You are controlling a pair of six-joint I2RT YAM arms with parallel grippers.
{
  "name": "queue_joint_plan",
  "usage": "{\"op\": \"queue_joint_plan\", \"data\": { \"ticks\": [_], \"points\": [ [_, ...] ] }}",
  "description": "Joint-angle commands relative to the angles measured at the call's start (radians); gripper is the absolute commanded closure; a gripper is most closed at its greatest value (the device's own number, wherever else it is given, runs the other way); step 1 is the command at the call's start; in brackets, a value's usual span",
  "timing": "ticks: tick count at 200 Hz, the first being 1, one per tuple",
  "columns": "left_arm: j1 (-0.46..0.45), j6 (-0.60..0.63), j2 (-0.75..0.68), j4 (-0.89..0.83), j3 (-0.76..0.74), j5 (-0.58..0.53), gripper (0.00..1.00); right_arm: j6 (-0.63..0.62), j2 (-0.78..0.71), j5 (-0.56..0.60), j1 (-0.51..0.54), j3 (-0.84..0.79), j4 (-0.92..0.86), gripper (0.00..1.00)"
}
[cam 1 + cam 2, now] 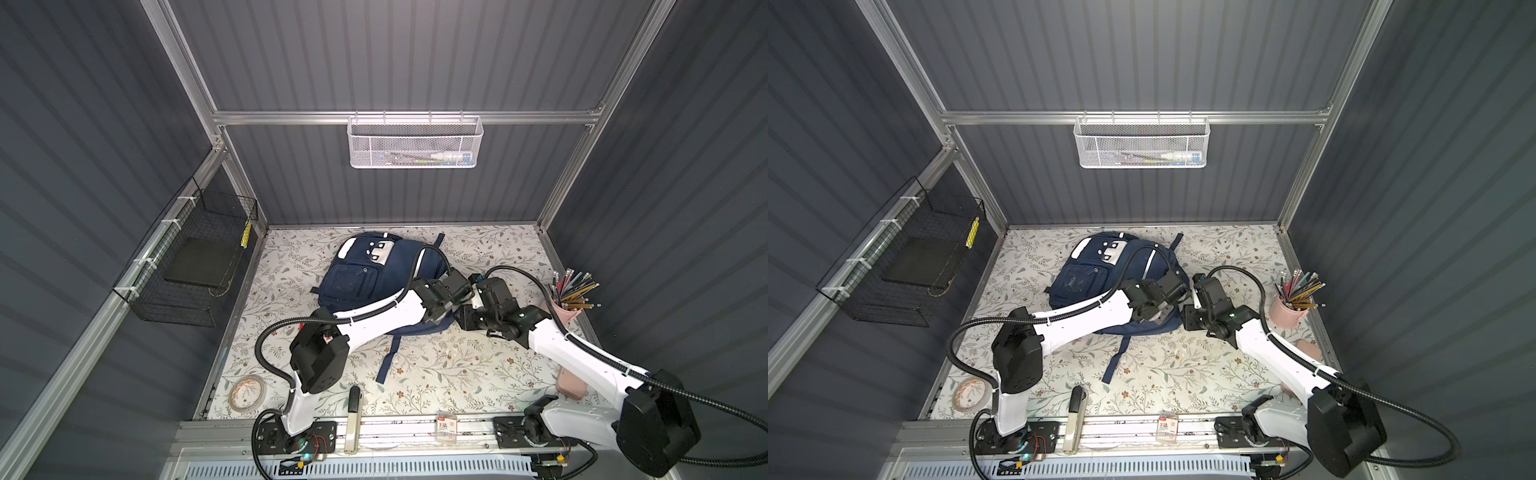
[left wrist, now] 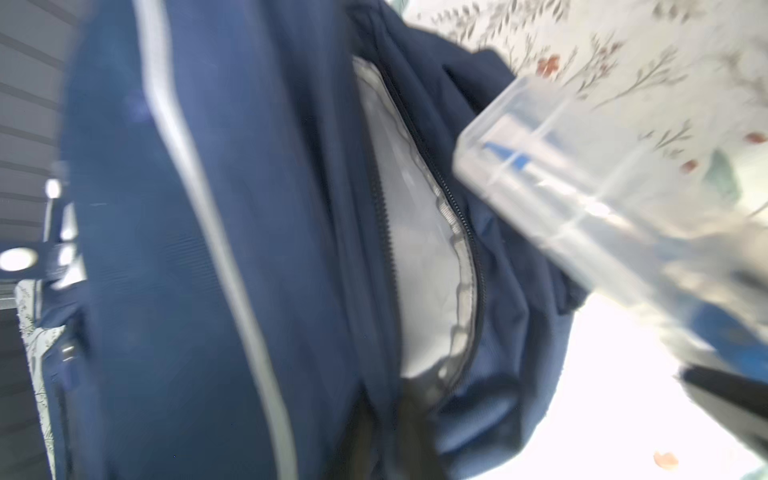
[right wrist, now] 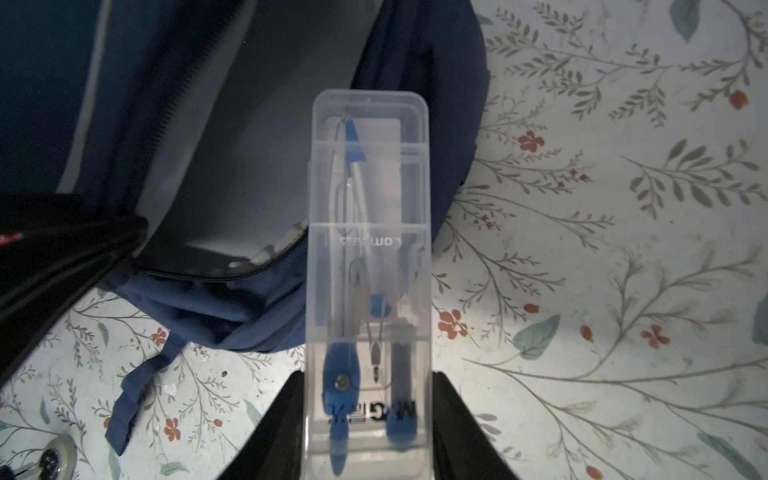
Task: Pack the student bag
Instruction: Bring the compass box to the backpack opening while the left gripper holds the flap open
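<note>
1. Clear plastic case (image 3: 370, 187), oblong with rounded corners, is clamped in the right tool (image 3: 369, 384) above the floral counter (image 3: 602, 257).
2. The left tool (image 3: 116, 241), closed, sits at the zip mouth.
3. The navy fabric student bag (image 1: 357, 278) lies mid-counter toward the far side, pale lining showing.

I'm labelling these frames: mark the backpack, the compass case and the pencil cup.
backpack (image 1: 351, 284): in a top view, on its front pocket.
compass case (image 3: 370, 232): right wrist view, on the middle of the clear lid.
pencil cup (image 1: 1285, 318): in a top view, on its pink wall.
</note>
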Motion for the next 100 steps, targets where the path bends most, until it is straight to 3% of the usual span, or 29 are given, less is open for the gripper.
{"op": "queue_joint_plan", "data": {
  "ticks": [1, 58, 100],
  "points": [
    [0.035, -0.027, -0.123, -0.014, 0.051, -0.002, 1.00, -0.006, 0.024, -0.030, 0.033, 0.067, 0.051, 0.60],
    [0.152, -0.053, -0.281, -0.010, 0.097, 0.168, 1.00, 0.039, 0.269, -0.076, 0.094, 0.280, 0.126, 0.60],
    [0.170, -0.053, -0.283, -0.007, 0.123, 0.187, 1.00, 0.150, 0.540, -0.075, 0.181, 0.550, 0.119, 0.61]
  ]
}}
